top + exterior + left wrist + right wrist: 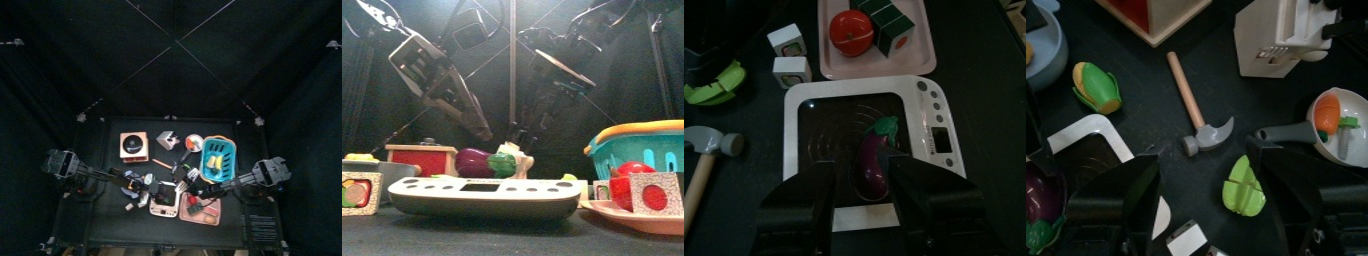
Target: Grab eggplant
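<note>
One purple eggplant [875, 160] with a green stalk cap lies on the dark plate of the white kitchen scale [922, 150], and your left gripper [863, 195] has its open jaws above it. Its long axis runs along the gap between them: the rounded purple end points back toward the wrist and the green cap points away from it, tilted slightly toward the side of the scale that carries the display strip. Those jaws stand apart above the fruit's near end, with a sliver of dark plate showing on each side, so you have not closed on it; it rests on the scale.

From the front you see the eggplant [474, 162] lying on its side on top of the scale [482, 198], cap toward the picture's right, with the left arm slanting down steeply to it from the upper left.

Beyond the left jaws, past the scale's far edge, sits a pink tray [826, 50] holding a red tomato [851, 30] and a green-and-white block [889, 25]; two small white picture cubes [788, 55] lie beside it.

Your right gripper [1207, 215] hangs with its jaws spread wide and nothing in them. Just ahead of them lies a light green leaf-shaped toy [1245, 186], and a little further a toy hammer [1197, 110] with a wooden handle and grey head. A corner of the scale with the eggplant's purple end [1037, 195] shows off to one side of those jaws.
</note>
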Motion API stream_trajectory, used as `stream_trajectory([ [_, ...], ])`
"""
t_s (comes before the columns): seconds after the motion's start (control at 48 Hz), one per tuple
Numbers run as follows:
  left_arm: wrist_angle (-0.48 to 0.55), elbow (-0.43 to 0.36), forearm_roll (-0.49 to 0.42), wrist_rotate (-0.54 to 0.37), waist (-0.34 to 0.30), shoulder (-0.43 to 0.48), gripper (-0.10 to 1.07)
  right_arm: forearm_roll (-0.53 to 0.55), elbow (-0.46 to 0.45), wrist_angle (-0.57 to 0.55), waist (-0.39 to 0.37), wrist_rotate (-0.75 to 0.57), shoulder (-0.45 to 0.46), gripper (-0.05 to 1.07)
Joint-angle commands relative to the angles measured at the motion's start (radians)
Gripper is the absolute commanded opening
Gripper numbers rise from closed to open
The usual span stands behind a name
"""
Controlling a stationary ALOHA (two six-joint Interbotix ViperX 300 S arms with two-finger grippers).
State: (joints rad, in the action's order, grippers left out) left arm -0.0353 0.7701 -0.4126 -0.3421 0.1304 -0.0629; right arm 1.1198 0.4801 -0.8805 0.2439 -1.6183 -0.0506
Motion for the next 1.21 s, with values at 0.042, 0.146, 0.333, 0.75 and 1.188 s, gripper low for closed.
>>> stream_trajectory([
  [0.042,0.011,0.0,0.005,0.0,0.0,-0.052,0.75,0.003,-0.017,-0.003,0.002,0.0,0.02,0.94],
  [0.146,0.011,0.011,0.015,-0.003,-0.006,-0.075,0.75,0.003,-0.023,-0.003,0.002,0.005,0.015,0.94],
  [0.333,0.011,0.049,0.025,-0.003,-0.008,-0.124,0.75,0.003,-0.034,-0.003,-0.003,0.0,0.009,0.94],
  [0.75,0.13,0.141,0.071,-0.005,-0.087,-0.288,0.75,-0.092,-0.081,-0.003,-0.005,0.003,0.008,0.94],
  [1.188,0.218,0.199,0.069,-0.003,-0.112,-0.407,0.75,-0.253,-0.109,0.0,0.002,0.011,0.009,0.94],
])
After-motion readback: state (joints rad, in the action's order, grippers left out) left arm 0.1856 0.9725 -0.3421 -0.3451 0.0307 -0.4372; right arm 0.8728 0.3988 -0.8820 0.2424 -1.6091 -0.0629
